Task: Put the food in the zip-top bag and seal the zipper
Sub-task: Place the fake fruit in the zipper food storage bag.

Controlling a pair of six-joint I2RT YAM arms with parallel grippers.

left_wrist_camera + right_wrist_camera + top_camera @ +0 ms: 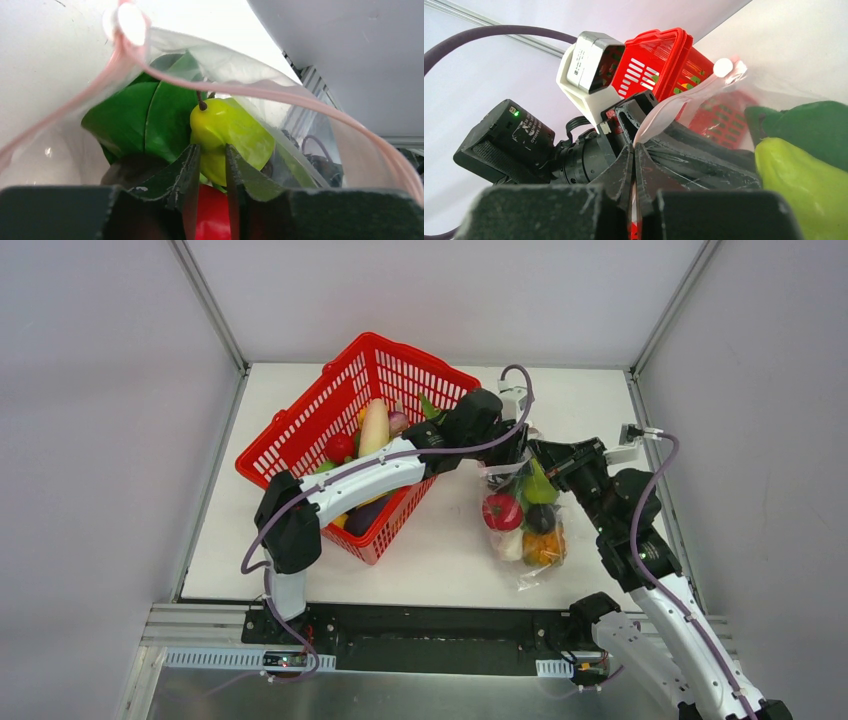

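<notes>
The clear zip-top bag [519,578] lies right of centre, holding food: a red fruit [501,511], a dark eggplant [541,518], an orange pineapple [545,547] and a yellow-green pear [538,488]. My right gripper [634,150] is shut on the bag's mouth edge by the pink zipper [674,107]. My left gripper [212,162] is inside the open mouth, ringed by the zipper [280,92]. Its jaws stand slightly apart with nothing between them. The pear [235,130], green leaves [145,120] and red fruit [212,215] lie just beyond its tips.
The red mesh basket [300,430] stands left of the bag under my left arm, still holding a white radish [374,428], a red fruit [340,447] and other food. The zipper's white slider [131,20] sits at one end of the mouth. Walls enclose the table.
</notes>
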